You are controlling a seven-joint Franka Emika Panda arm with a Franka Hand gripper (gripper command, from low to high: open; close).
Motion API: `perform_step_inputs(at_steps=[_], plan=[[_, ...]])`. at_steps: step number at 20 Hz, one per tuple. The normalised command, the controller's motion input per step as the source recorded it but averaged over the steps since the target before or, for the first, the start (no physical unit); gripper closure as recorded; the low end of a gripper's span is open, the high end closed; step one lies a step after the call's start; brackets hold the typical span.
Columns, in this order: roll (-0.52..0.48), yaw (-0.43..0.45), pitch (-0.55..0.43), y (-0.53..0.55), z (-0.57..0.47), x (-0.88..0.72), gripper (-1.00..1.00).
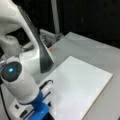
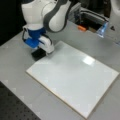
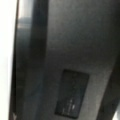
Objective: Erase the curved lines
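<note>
Gripper: one gripper [image 2: 40, 51], low at the corner of the board nearest a front view's left; its fingertips are hidden, so whether it is open or closed cannot be told.
Eraser: one small black eraser block [image 2: 38, 53] directly under the gripper, at the board's edge; the wrist view shows one dark rectangular block [image 3: 72, 93] on grey.
Board: one white rectangular board [image 2: 75, 75] flat on the table, seen in both front views [image 1: 80, 85].
Curve lines: no stroke can be made out on the board's white face in either front view.
Table: one grey table [image 2: 15, 65] under the board.
Arm: one white arm with blue wrist parts [image 1: 37, 105].
Orange object: one small orange object [image 2: 81, 28] beyond the board.
</note>
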Motion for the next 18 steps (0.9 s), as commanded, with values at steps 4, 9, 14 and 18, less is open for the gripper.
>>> perform_step_inputs(at_steps=[4,9,14,18], plan=[[-0.060,-0.151,-0.084,0.20,0.15,-0.28,-1.00],[-0.125,-0.149,-0.004,0.32,0.32,-0.38,-1.00],[-0.180,-0.067,0.030,0.35,0.21,-0.27,-1.00],[-0.187,0.042,-0.013,0.46,0.17,-0.11,-1.00]])
